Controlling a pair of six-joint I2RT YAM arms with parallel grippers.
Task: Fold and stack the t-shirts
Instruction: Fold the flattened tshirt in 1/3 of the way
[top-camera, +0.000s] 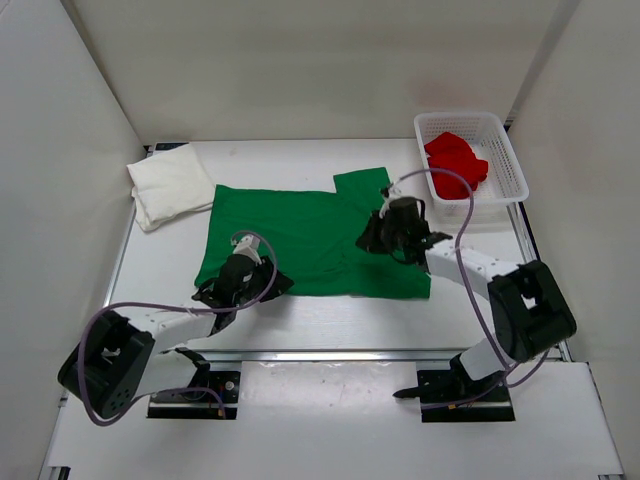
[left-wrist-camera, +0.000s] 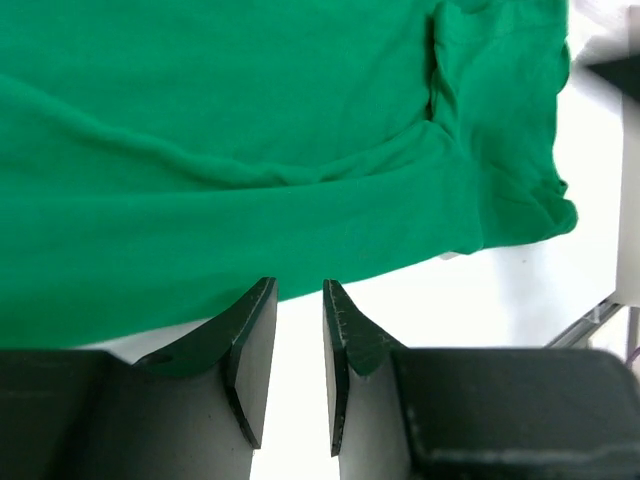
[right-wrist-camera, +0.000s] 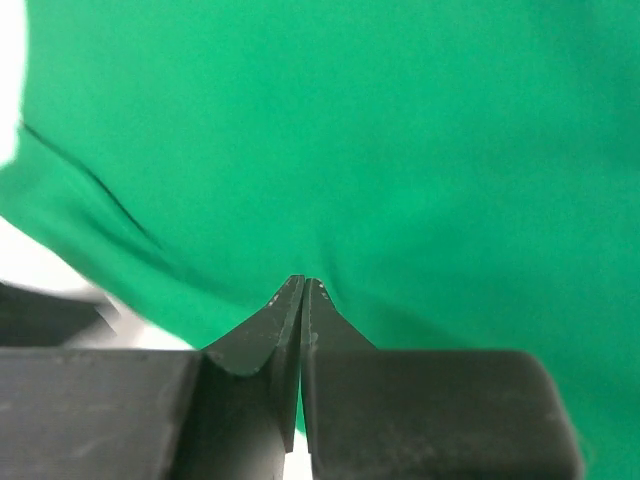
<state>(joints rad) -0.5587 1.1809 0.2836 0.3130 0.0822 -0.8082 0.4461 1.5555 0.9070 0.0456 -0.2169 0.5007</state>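
A bright green t-shirt (top-camera: 310, 235) lies spread flat on the table, filling the left wrist view (left-wrist-camera: 250, 150) and the right wrist view (right-wrist-camera: 400, 150). My left gripper (top-camera: 232, 285) (left-wrist-camera: 298, 287) is at the shirt's near-left hem, jaws partly open, with only bare table between them. My right gripper (top-camera: 378, 235) (right-wrist-camera: 302, 282) is shut, its tips in the air above the cloth at the shirt's right side, and no cloth shows between its jaws. A folded white t-shirt (top-camera: 172, 185) lies at the back left. The red t-shirt (top-camera: 456, 160) sits bunched in the basket.
The white mesh basket (top-camera: 505, 150) stands at the back right corner. White walls close in the table on the left, back and right. A strip of bare table (top-camera: 330, 310) runs between the green shirt's hem and the near edge.
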